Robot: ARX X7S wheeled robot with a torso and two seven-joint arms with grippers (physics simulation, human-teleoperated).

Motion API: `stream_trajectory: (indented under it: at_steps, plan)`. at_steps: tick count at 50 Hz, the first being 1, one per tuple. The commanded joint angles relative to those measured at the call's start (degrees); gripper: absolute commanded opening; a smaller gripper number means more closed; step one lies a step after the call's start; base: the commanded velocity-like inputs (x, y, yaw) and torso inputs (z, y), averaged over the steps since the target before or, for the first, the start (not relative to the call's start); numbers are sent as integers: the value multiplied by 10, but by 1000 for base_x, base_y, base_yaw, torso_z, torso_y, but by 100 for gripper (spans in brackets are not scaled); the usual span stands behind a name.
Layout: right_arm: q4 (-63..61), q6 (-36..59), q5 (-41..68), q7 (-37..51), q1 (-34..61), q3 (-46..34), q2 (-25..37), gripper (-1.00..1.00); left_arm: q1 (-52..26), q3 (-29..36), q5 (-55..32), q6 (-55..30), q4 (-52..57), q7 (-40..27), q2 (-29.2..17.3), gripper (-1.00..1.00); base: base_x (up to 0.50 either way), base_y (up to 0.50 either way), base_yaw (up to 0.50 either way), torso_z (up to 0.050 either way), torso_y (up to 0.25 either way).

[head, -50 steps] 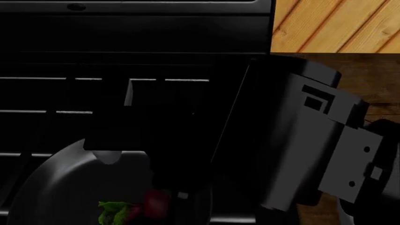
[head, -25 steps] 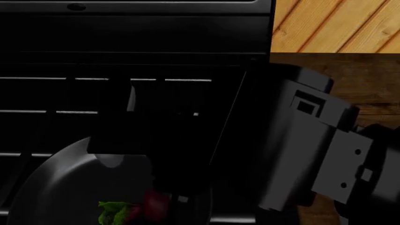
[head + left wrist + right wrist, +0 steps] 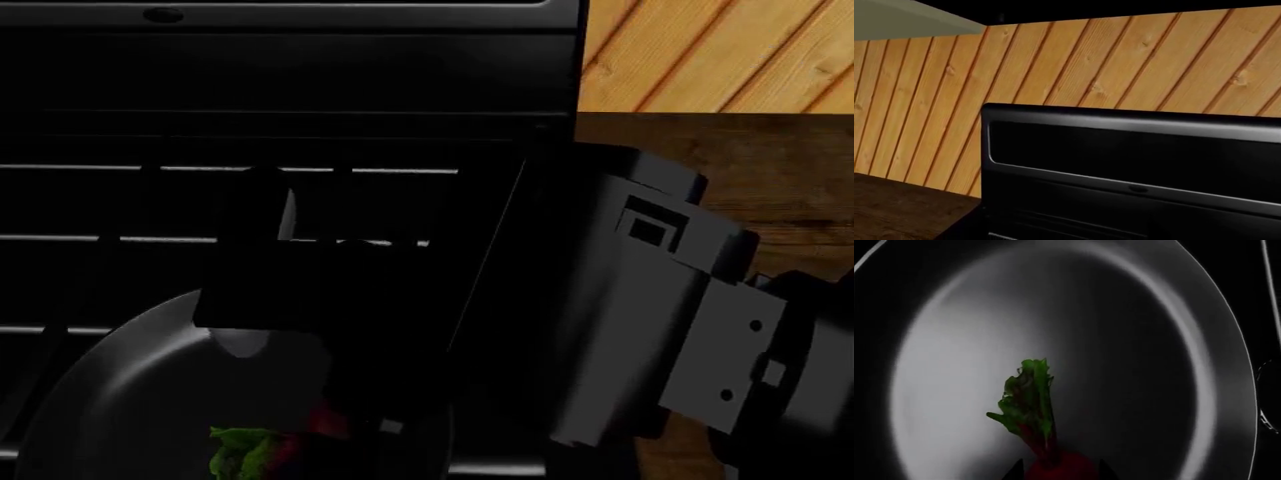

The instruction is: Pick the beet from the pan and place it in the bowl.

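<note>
We find the beet (image 3: 1057,467) lying on the floor of the pan (image 3: 1167,340), toward the pan's 6 o'clock in the head view, with its green leaves (image 3: 1026,400) fanning out toward 9 o'clock from the dark red root. In the head view the beet (image 3: 320,425) is half covered by the dark bulk of the right arm, and only a sliver of red shows beside the leaves (image 3: 243,450).

In the right wrist view we see two dark fingertips (image 3: 1014,471) of the right tool (image 3: 1057,472), one on each side of the root and close against it; they stand spread around the beet, and we cannot tell whether they touch it. The pan (image 3: 120,400) sits on a black stove (image 3: 267,90) whose grates (image 3: 174,168) run across behind it.

At 3 o'clock of the stove we see a dark wooden table (image 3: 787,170), and behind that a wall of light wooden planks (image 3: 721,50). The right arm (image 3: 641,310) reaches in from 4 o'clock over the stove edge.

The left wrist view shows the plank wall (image 3: 1121,65), the stove's black back panel (image 3: 1134,150) and a corner of the table (image 3: 901,210); the left tool's dark fingertips show at the bottom edge, spread apart.
</note>
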Motion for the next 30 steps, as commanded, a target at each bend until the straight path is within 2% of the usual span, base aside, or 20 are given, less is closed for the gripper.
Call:
stream_trajectory:
  at_steps: [1,18,30]
  plan:
    - [0,0,3,5,-1,7,-2,-100,10,-6,-4,7,6,-2,-5,100,0,0,0,0,0]
    - [-37,46,57,52,53,87,16,-100,6,-10,-37,7,19,-24,-16,100,0,0,0,0,0]
    - [-70,98,110,101,86,143,40,-100,11,-12,-34,14,22,-15,-20,100,0,0,0,0,0]
